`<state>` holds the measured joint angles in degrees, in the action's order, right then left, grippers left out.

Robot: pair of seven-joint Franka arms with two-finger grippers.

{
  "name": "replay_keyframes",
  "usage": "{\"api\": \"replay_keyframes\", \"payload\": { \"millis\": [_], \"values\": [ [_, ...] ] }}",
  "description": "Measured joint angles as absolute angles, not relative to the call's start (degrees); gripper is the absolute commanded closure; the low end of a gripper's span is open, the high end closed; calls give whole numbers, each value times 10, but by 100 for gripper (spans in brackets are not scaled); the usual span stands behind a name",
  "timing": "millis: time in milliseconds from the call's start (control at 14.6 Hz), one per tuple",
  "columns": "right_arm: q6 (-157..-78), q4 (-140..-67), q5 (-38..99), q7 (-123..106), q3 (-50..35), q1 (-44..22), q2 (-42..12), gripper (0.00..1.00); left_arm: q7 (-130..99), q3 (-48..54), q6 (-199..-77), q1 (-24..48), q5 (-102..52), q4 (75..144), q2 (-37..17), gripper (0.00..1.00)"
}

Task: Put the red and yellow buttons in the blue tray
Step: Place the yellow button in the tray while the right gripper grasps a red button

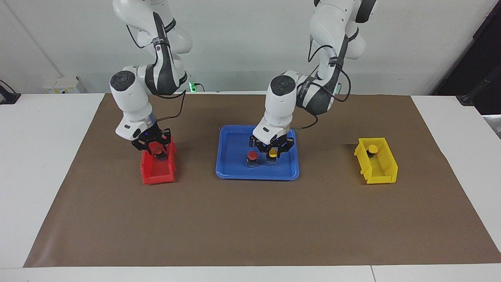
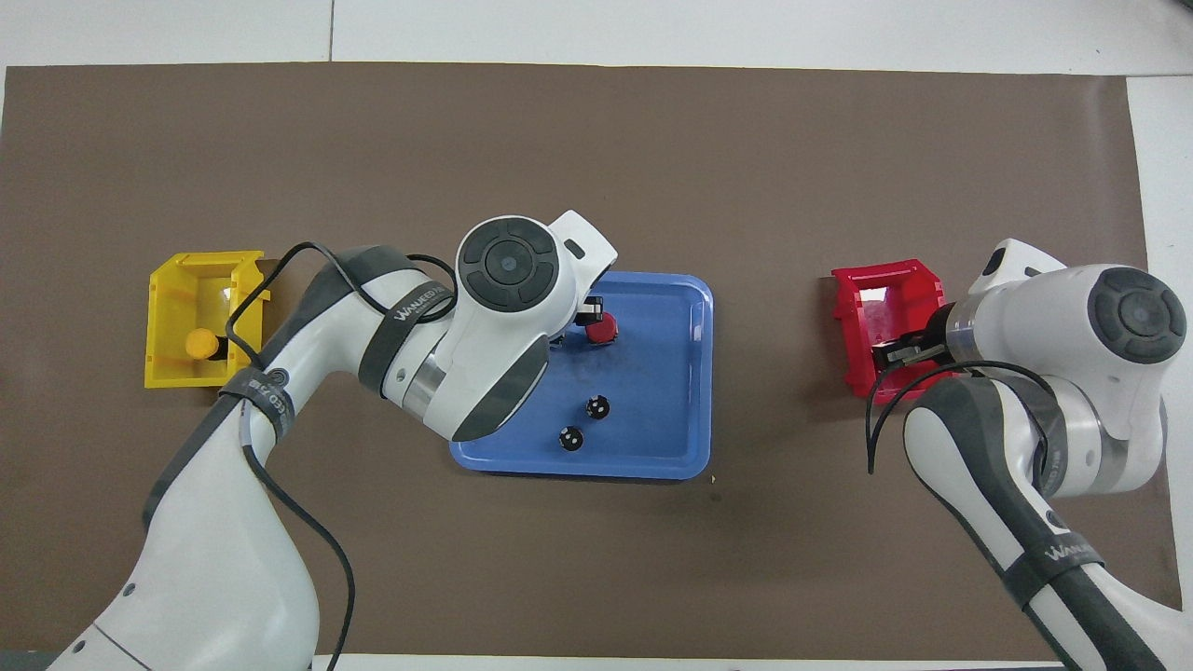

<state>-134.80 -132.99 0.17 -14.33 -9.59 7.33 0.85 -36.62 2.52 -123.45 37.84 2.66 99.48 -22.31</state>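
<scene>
My right gripper sits over the red bin, closing on a red button. The blue tray lies toward the left arm, holding another red button. My left gripper grasps a yellow button low over the tray. One yellow button waits in the yellow bin.

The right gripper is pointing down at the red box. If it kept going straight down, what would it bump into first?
Probably the floor of the red bin. The right gripper is over that bin with a red button between its open jaws, so the fingertips would likely land first. How high it sits is hard to judge.
</scene>
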Motion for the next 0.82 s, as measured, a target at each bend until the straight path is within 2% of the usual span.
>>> {"api": "replay_keyframes", "payload": {
  "millis": [68, 137, 205, 273, 410, 614, 683, 819],
  "values": [
    [-1351, -1334, 2, -143, -96, 73, 9, 46, -367, 25, -1239, 379, 26, 995, -228, 97],
    [-1352, -1336, 2, -143, -96, 73, 9, 49, -367, 23, -1239, 378, 26, 995, -227, 83],
    [-1352, -1337, 2, -143, -96, 73, 9, 53, -367, 22, -1239, 378, 25, 995, -226, 45],
    [-1352, -1337, 2, -143, -96, 73, 9, 59, -367, 20, -1239, 378, 25, 995, -226, 16],
    [-1352, -1337, 2, -143, -96, 74, 9, 66, -367, 16, -1238, 377, 25, 999, -226, 13],
    [-1341, -1331, 2, -143, -96, 84, 10, 68, -367, 12, -1220, 376, 25, 998, -220, 10],
    [-1316, -1315, 2, -143, -96, 86, 10, 68, -367, 12, -1208, 371, 25, 995, -208, 9],
    [-1236, -1253, 2, -143, -97, 86, 8, 68, -358, 10, -1178, 345, 25, 991, -171, 0]
  ]
}}
